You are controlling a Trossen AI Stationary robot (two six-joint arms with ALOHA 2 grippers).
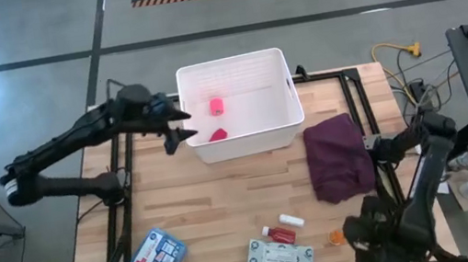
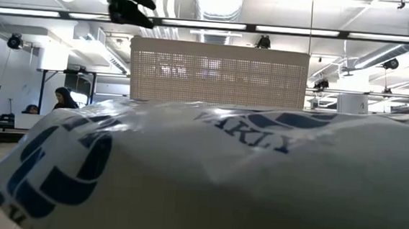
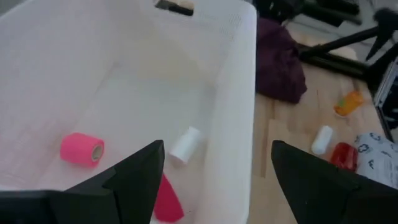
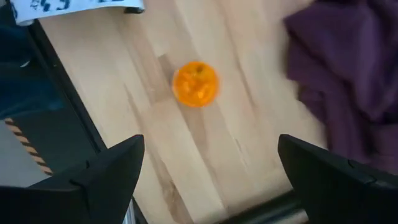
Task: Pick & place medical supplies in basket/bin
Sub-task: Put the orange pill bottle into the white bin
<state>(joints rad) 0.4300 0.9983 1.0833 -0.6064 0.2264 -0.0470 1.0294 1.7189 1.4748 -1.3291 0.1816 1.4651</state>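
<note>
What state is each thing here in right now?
Left tool: open, empty, over the bin's rim.
Right tool: open, empty, above the orange piece.
White bin: upright, holding pink roll, white bottle, red item.
Maroon cloth: crumpled on table.
Blue-white pouch: lying flat.

Overhead and left wrist share the bin (image 1: pixel 244 139)

Low view mostly blocked by blurred wipes pack (image 2: pixel 207 180), bin (image 2: pixel 218 73) partly hidden.
</note>
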